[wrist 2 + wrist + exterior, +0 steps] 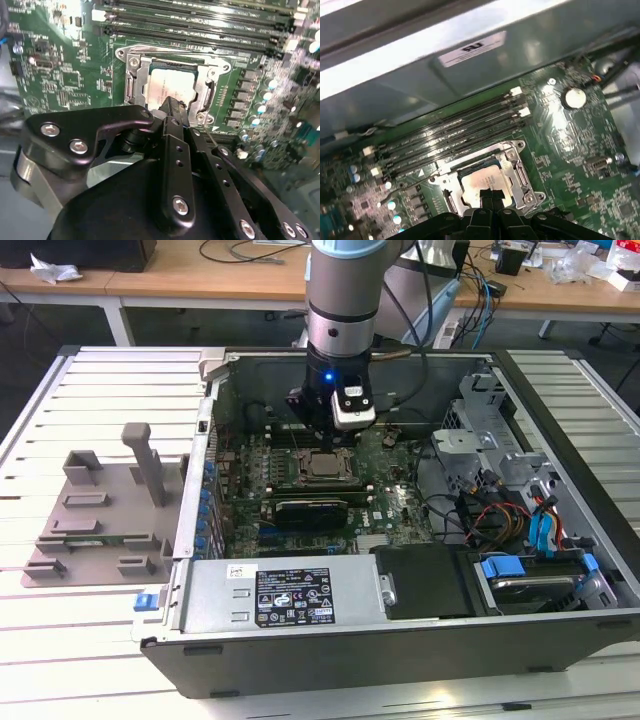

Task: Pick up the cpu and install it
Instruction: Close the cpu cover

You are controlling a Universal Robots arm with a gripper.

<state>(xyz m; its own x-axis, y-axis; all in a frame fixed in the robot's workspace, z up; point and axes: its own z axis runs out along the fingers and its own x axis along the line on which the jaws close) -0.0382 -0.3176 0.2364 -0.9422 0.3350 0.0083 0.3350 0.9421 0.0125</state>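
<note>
The cpu point(322, 464) is a pale silvery square lying flat in the metal-framed socket point(134, 80) of the green motherboard point(400, 505), inside the open computer case. In both wrist views the cpu point(169, 86) point(481, 180) shows just beyond the black fingertips. My gripper point(326, 443) hangs straight over the socket point(519, 172), its tips close above the chip's near edge. The fingers point(490, 194) look pressed together with nothing between them. I cannot tell whether the gripper point(172, 106) touches the chip.
Long memory slots point(455, 130) run beside the socket. A grey fixture plate point(100, 510) with raised blocks lies at the exterior view's left, outside the case. The power supply point(290, 595), drive cages point(495, 430) and loose cables point(500, 515) crowd the case around the board.
</note>
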